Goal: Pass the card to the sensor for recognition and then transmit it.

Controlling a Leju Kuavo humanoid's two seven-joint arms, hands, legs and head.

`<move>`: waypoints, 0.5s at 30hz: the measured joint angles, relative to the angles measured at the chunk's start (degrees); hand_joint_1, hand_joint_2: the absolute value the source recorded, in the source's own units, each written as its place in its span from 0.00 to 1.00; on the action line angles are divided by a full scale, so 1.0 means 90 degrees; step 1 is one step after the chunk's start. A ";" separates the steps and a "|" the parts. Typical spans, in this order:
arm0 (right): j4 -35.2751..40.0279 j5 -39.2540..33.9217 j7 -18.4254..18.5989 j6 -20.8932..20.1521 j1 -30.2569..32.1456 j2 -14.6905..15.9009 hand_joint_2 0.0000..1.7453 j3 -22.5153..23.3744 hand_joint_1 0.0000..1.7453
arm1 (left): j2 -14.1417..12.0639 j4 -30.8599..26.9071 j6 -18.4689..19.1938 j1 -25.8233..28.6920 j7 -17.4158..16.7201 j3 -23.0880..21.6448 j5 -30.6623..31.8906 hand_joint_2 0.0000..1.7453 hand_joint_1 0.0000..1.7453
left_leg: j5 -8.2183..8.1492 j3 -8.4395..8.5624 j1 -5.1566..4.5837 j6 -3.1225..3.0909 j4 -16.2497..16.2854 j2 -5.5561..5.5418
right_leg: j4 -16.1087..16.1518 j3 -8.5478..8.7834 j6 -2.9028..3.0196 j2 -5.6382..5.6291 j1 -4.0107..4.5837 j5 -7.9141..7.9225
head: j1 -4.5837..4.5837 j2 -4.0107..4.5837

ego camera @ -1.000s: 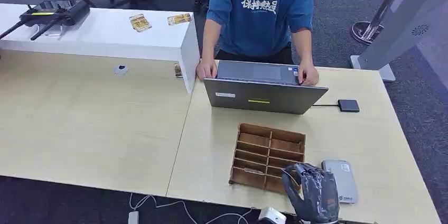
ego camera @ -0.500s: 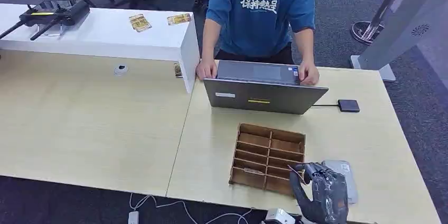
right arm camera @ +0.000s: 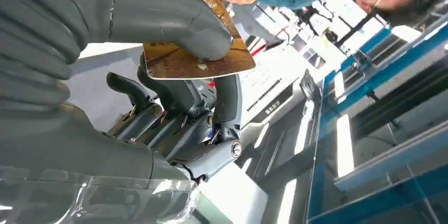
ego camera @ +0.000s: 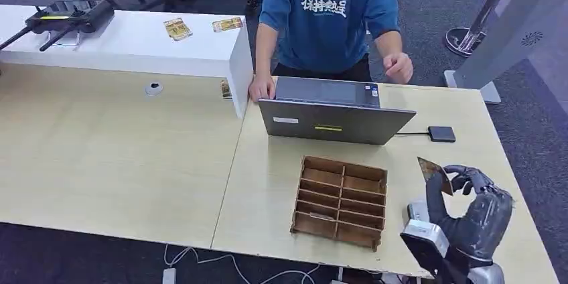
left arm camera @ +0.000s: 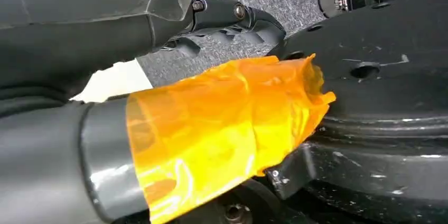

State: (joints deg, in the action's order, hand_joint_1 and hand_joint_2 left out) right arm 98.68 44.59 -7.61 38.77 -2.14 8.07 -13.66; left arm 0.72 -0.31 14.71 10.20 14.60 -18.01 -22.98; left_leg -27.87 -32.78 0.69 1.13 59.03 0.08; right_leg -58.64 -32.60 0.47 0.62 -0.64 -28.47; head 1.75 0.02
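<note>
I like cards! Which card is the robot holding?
The brown card pinched in the right hand, raised beside the wooden tray; the others lie on the white shelf.

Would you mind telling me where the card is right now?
In the head view, the card is pinched in the right hand, raised above the table's near right corner, right of the wooden divider tray and over the grey device.

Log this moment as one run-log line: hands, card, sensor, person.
right hand: pinches card, raised over table edge | left hand: hanging, grasp unclear | sensor pad: on table beside laptop | person: one hand lifted off laptop
</note>
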 joint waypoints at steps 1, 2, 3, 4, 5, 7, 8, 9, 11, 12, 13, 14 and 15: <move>-0.0070 -0.0007 0.0056 -0.0037 -0.0154 -0.0005 1.00 0.0012 1.00 | -0.0015 0.0000 0.0014 -0.0003 -0.0002 -0.0032 0.0027 0.00 0.00 | 0.0002 0.0001 0.0000 0.0003 0.0000 0.0000 | 0.0000 0.0000 0.0000 -0.0001 0.0000 0.0001 | 0.0003 0.0000; -0.0160 -0.0019 0.0119 -0.0092 -0.0348 -0.0017 1.00 0.0019 1.00 | -0.0039 0.0000 0.0029 -0.0014 -0.0002 -0.0063 0.0042 0.00 0.00 | 0.0004 0.0002 0.0000 0.0003 0.0000 0.0000 | 0.0000 -0.0001 0.0001 -0.0001 0.0000 0.0002 | 0.0000 0.0000; -0.0213 -0.0024 0.0162 -0.0126 -0.0495 -0.0019 1.00 0.0029 1.00 | -0.0054 0.0000 0.0036 -0.0027 -0.0005 -0.0073 0.0059 0.00 0.00 | 0.0006 0.0003 0.0000 0.0002 0.0000 0.0000 | 0.0000 -0.0001 0.0002 0.0000 0.0000 0.0002 | 0.0003 0.0000; -0.0262 -0.0024 0.0187 -0.0153 -0.0636 -0.0027 1.00 0.0036 1.00 | -0.0061 0.0000 0.0041 -0.0034 -0.0005 -0.0080 0.0071 0.00 0.00 | 0.0006 0.0003 0.0001 0.0002 0.0000 -0.0002 | 0.0000 -0.0001 0.0002 0.0003 0.0000 0.0002 | 0.0000 0.0000; -0.0316 -0.0024 0.0197 -0.0167 -0.0743 -0.0036 1.00 0.0039 1.00 | -0.0073 0.0000 0.0041 -0.0035 -0.0005 -0.0093 0.0073 0.00 0.00 | 0.0006 0.0003 0.0002 0.0002 0.0000 -0.0002 | 0.0000 -0.0001 0.0002 0.0003 0.0001 0.0002 | 0.0002 0.0000; -0.0379 -0.0024 0.0206 -0.0175 -0.0857 -0.0051 1.00 0.0039 1.00 | -0.0080 0.0000 0.0041 -0.0037 -0.0005 -0.0117 0.0078 0.00 0.00 | 0.0006 0.0002 0.0002 0.0002 0.0000 -0.0003 | -0.0001 -0.0001 0.0002 0.0003 0.0002 0.0002 | 0.0000 0.0000; -0.0410 -0.0024 0.0209 -0.0175 -0.0895 -0.0056 1.00 0.0039 1.00 | -0.0083 0.0000 0.0041 -0.0038 -0.0005 -0.0117 0.0078 0.00 0.00 | 0.0006 0.0001 0.0002 0.0002 0.0000 -0.0003 | -0.0001 -0.0002 0.0002 0.0003 0.0002 0.0001 | 0.0002 0.0000; -0.0434 -0.0024 0.0209 -0.0175 -0.0924 -0.0061 1.00 0.0039 1.00 | -0.0083 0.0000 0.0041 -0.0040 -0.0005 -0.0119 0.0080 0.00 0.00 | 0.0005 0.0000 0.0002 0.0002 0.0000 -0.0002 | -0.0001 -0.0002 0.0002 0.0003 0.0002 0.0001 | 0.0002 0.0000; -0.0476 -0.0024 0.0206 -0.0175 -0.0968 -0.0066 1.00 0.0039 1.00 | -0.0085 0.0000 0.0041 -0.0042 -0.0005 -0.0122 0.0078 0.00 0.00 | 0.0005 -0.0001 0.0001 0.0002 0.0000 -0.0002 | -0.0001 -0.0003 0.0002 0.0002 0.0002 0.0001 | 0.0002 0.0000; -0.0495 -0.0024 0.0206 -0.0175 -0.0983 -0.0070 1.00 0.0039 1.00 | -0.0085 0.0000 0.0041 -0.0042 -0.0005 -0.0122 0.0078 0.00 0.00 | 0.0005 -0.0001 0.0001 0.0001 0.0000 -0.0002 | 0.0000 -0.0003 0.0001 0.0002 0.0002 0.0000 | 0.0000 0.0000; -0.0512 -0.0024 0.0209 -0.0175 -0.0994 -0.0070 1.00 0.0039 1.00 | -0.0085 0.0000 0.0041 -0.0042 -0.0005 -0.0122 0.0078 0.00 0.00 | 0.0004 -0.0002 0.0001 0.0001 0.0000 -0.0002 | 0.0000 -0.0003 0.0001 0.0003 0.0001 0.0000 | 0.0000 0.0000; -0.0531 -0.0024 0.0206 -0.0175 -0.1001 -0.0073 1.00 0.0039 1.00 | -0.0088 0.0000 0.0041 -0.0042 -0.0005 -0.0124 0.0078 0.00 0.00 | 0.0004 -0.0003 0.0001 0.0001 0.0000 -0.0002 | 0.0000 -0.0003 0.0001 0.0003 0.0001 0.0000 | 0.0000 0.0000; -0.0546 -0.0024 0.0206 -0.0175 -0.1012 -0.0073 1.00 0.0039 1.00 | -0.0088 0.0000 0.0041 -0.0041 -0.0005 -0.0124 0.0078 0.00 0.00 | 0.0004 -0.0003 0.0001 0.0001 0.0000 -0.0002 | 0.0000 -0.0003 0.0001 0.0003 0.0001 0.0000 | 0.0000 0.0000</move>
State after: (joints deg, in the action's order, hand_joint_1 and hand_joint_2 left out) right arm 93.77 44.37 -5.75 37.20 -11.24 7.41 -13.31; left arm -0.07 -0.31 15.08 9.83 14.56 -19.12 -22.27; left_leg -27.83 -32.81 0.70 1.14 59.03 0.06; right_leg -58.64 -32.63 0.47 0.64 -0.63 -28.47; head 1.75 0.02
